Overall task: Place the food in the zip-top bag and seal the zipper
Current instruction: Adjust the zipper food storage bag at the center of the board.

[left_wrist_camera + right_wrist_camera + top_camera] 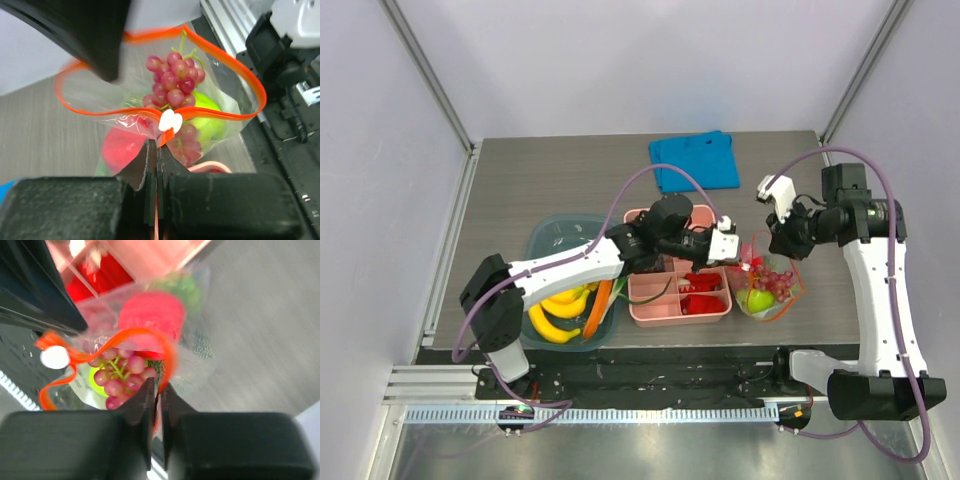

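White walls [640, 60] stand round a dark grey surface [520, 190]. On it sit a green bin [555, 232], a pink tray [650, 310] and a blue cloth [693, 162]. The zip-top bag [788, 300] is by the tray's right end, mouth open. The left tool [155, 150] and the right tool [157, 390] each pinch tight on the zipper [210, 116]. Grapes [172, 80], a green apple [212, 125] and a red fruit [120, 147] are inside.

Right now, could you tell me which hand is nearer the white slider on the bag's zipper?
Left. The left hand is shut on the zipper just below the white slider; the right hand pinches the zipper farther along, slider off to one side.
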`<state>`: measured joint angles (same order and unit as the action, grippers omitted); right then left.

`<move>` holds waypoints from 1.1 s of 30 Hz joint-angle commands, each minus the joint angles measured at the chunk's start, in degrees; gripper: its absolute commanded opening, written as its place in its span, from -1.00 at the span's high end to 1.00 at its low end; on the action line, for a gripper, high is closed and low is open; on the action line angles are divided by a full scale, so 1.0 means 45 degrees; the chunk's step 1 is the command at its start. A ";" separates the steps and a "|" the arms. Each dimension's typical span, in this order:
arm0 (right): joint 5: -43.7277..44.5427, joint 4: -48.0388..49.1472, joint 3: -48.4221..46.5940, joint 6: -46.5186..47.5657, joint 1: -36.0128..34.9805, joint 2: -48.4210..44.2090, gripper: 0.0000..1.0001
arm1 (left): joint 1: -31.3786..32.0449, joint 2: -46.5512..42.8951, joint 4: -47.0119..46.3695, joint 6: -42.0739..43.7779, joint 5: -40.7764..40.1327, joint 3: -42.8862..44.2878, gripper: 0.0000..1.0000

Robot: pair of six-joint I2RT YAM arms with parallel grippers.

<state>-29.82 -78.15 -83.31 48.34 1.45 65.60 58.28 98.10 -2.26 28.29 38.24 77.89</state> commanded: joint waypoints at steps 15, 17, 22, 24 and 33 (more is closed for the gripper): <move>0.2760 0.1155 0.0311 0.0469 0.0165 -0.0946 -0.74 | -0.1701 0.3510 0.1303 -0.7829 -0.0490 0.5249 0.99; 0.2877 0.1117 0.0096 0.0430 0.0204 -0.0694 -0.70 | -0.1896 0.3744 0.1362 -0.8567 -0.0568 0.5580 0.99; 0.2118 -0.0053 0.0231 0.0138 0.0711 -0.0575 -0.47 | -0.2384 0.3960 0.1518 -0.9373 -0.0841 0.5875 0.99; 0.1398 -0.0947 0.0329 -0.0252 0.0888 -0.0516 -0.40 | -0.2405 0.3961 0.1558 -0.9471 -0.0861 0.5895 0.99; 0.2114 -0.0778 0.2712 -0.1308 0.0907 -0.0966 0.23 | -0.2444 0.3805 0.1577 -0.9374 -0.0880 0.5797 0.99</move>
<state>-22.06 -76.66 -73.54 44.66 5.37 62.19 47.46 116.20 5.65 -13.32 34.50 101.69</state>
